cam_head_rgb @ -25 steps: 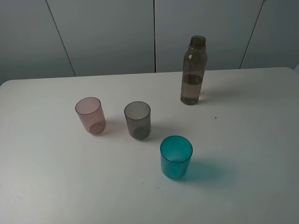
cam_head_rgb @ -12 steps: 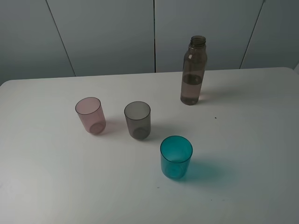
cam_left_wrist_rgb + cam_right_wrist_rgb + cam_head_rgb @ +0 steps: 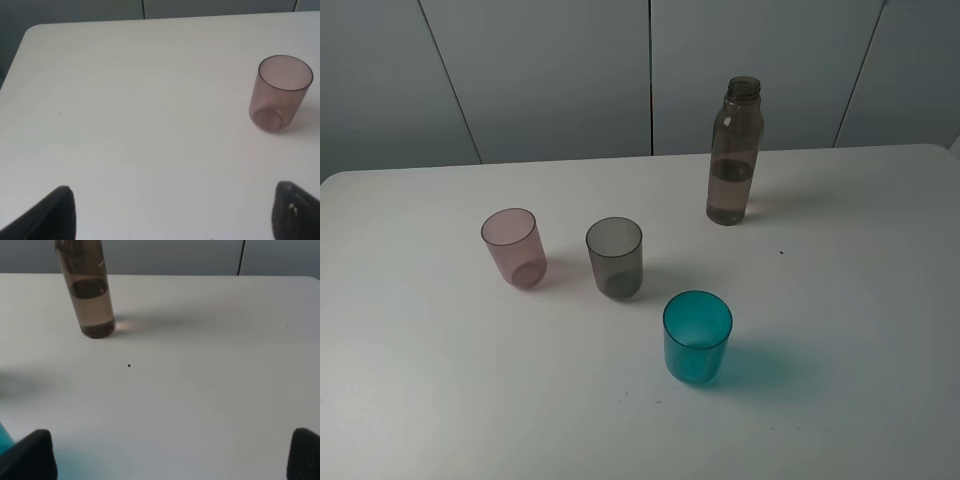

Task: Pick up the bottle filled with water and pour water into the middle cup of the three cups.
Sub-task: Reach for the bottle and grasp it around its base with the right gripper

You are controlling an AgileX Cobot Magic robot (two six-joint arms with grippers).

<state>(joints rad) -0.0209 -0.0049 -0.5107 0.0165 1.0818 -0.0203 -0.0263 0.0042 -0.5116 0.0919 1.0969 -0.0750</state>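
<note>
White table [image 3: 880, 300], grey panelled wall [image 3: 550, 70] behind. The bottle [image 3: 733, 160] stands upright toward the table's far edge, well ahead of my right jaws. Both right jaws and left jaws gape wide, empty.

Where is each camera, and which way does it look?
High view: up above, looking down at bottle, pink cup, middle cup, teal cup; no robot shows.
Left wrist: on left arm, faces pink cup; tips of open left tool show.
Right wrist: on right arm, faces bottle; tips of open right tool show.
Shared: pink cup, high and left; bottle, high and right.
</note>
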